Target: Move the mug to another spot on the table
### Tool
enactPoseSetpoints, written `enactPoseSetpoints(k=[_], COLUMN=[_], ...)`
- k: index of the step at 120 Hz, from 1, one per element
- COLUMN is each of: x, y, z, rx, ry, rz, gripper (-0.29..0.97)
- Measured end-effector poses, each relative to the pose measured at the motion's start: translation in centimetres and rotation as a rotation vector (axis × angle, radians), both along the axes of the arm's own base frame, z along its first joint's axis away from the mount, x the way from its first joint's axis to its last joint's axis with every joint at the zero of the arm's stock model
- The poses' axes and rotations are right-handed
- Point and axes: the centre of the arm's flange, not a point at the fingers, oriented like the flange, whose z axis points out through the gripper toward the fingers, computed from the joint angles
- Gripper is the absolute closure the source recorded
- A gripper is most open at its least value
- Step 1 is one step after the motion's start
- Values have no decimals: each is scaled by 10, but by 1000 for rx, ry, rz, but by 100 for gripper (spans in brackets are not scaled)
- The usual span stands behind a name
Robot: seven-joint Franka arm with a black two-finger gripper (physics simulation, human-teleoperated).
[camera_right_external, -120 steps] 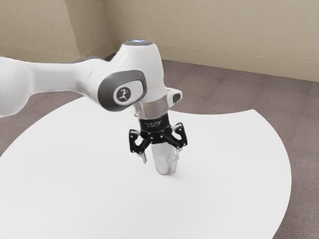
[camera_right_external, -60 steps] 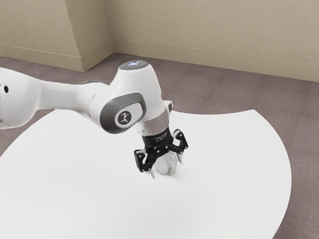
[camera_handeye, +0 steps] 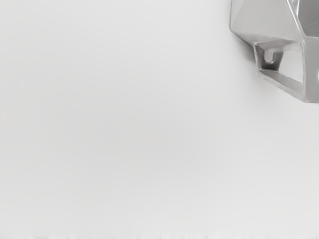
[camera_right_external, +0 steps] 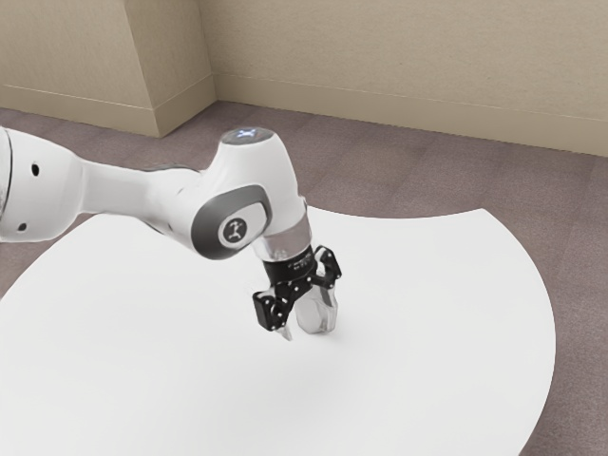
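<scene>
A pale grey mug (camera_right_external: 319, 321) stands upright near the middle of the round white table (camera_right_external: 427, 313). My black gripper (camera_right_external: 306, 310) is low over the table, tilted, and open. One fingertip (camera_right_external: 283, 332) hangs just off the mug's side toward the exterior view's left. The other finger sits by the mug's far upper side. The hand hides the mug's top. In the wrist view the mug (camera_handeye: 271, 30) lies off to one side of the hand, its angular handle (camera_handeye: 279, 67) pointing outward.
The white tabletop spreads wide around the mug on every side. Its curved edge (camera_right_external: 549, 323) runs along the exterior view's right. Brown carpet (camera_right_external: 456, 171) and a beige wall lie beyond.
My hand has dropped from above the mug to beside it and has turned and tilted. The arm's elbow has sunk lower. The mug stays where it was.
</scene>
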Motion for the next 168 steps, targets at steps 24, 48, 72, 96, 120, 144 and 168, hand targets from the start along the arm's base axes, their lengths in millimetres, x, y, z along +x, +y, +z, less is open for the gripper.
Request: enactPoseSetpoints(k=[24, 48, 72, 96, 120, 144, 168], x=[26, 39, 49, 71, 86, 88, 95], y=[-2, -3, -14, -15, -15, -15, -16], z=[-4, -19, -29, -39, -46, -69, -83], rx=[21, 91, 124, 157, 184, 194, 187], ry=[11, 47, 57, 52, 41, 60, 55], rz=[13, -13, -41, -54, -64, -69, -65], gripper=[0, 0, 0, 0, 0, 0, 0])
